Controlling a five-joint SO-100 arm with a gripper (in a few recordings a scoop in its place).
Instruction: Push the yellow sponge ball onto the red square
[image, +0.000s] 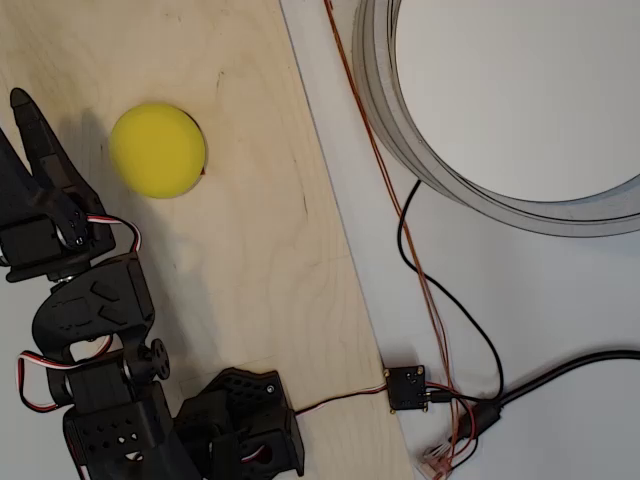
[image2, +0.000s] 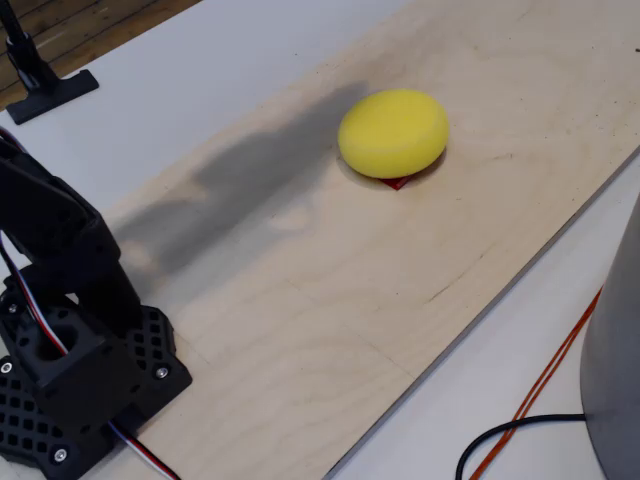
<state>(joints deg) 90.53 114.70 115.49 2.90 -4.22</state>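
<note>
The yellow sponge ball (image: 157, 150) (image2: 393, 132) rests on the plywood board (image: 250, 260). It sits on top of the red square, of which only a thin sliver (image: 203, 172) (image2: 398, 183) peeks out at the ball's edge. In the overhead view my black gripper (image: 22, 118) stands at the far left, its pointed tip to the left of the ball and apart from it. Nothing is between its fingers; the jaws are about half open. In the fixed view the arm's base (image2: 70, 380) is at the lower left.
A large grey round rim (image: 470, 190) (image2: 615, 360) stands off the board on the white table. Orange and black wires (image: 420, 270) run to a small black module (image: 407, 388). A black stand foot (image2: 45, 85) sits at the far left corner.
</note>
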